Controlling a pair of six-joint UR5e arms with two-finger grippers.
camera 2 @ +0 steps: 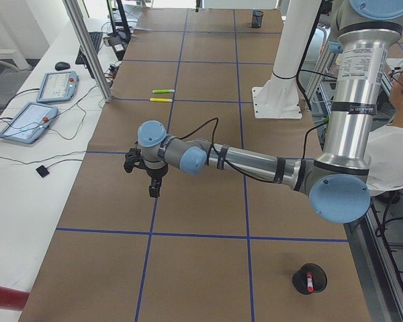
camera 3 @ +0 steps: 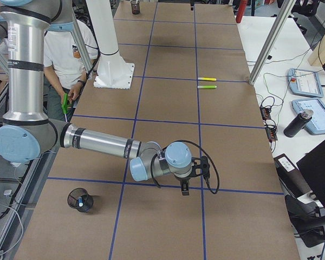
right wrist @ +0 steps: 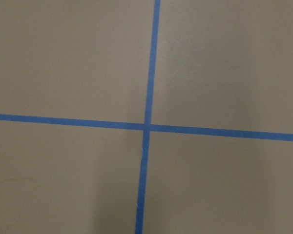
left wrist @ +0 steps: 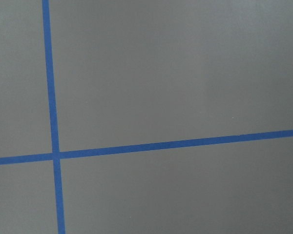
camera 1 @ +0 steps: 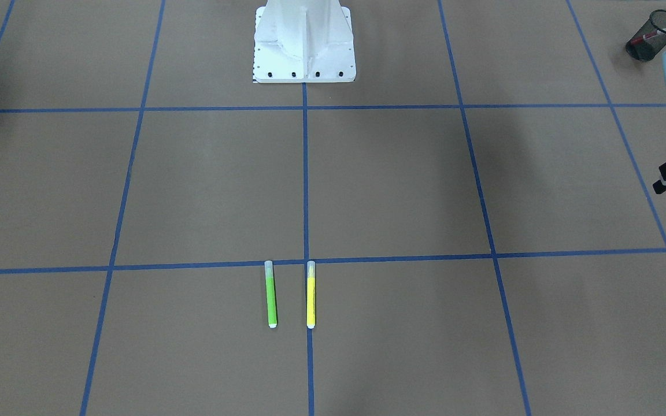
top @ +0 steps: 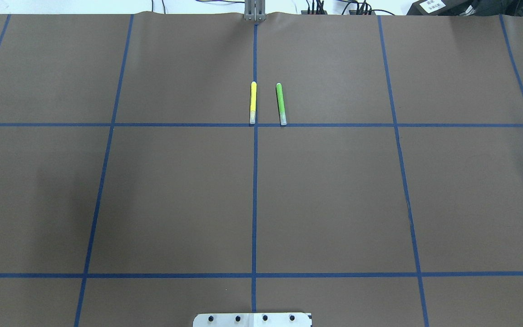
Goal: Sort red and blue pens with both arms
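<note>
You have a slim lime-green marker (camera 1: 271,296) and a slim yellow marker (camera 1: 311,296) lying parallel, near each other but not touching, on the brown paper-covered table (camera 1: 414,185). The yellow one runs along a blue tape grid line (camera 1: 305,173), and both clear caps reach the crossing line. The white flared metal pedestal (camera 1: 304,46) stands well apart from them. Two grey touchscreen pendants (camera 2: 28,122) lie beside the table, and a person in a white T-shirt (camera 3: 70,49) sits near the pedestal.

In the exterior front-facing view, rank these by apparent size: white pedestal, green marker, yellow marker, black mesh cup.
1. white pedestal, clearly the largest.
2. black mesh cup, though it is partly hidden.
3. green marker and yellow marker: they look alike, so they are not ranked against each other.
</note>
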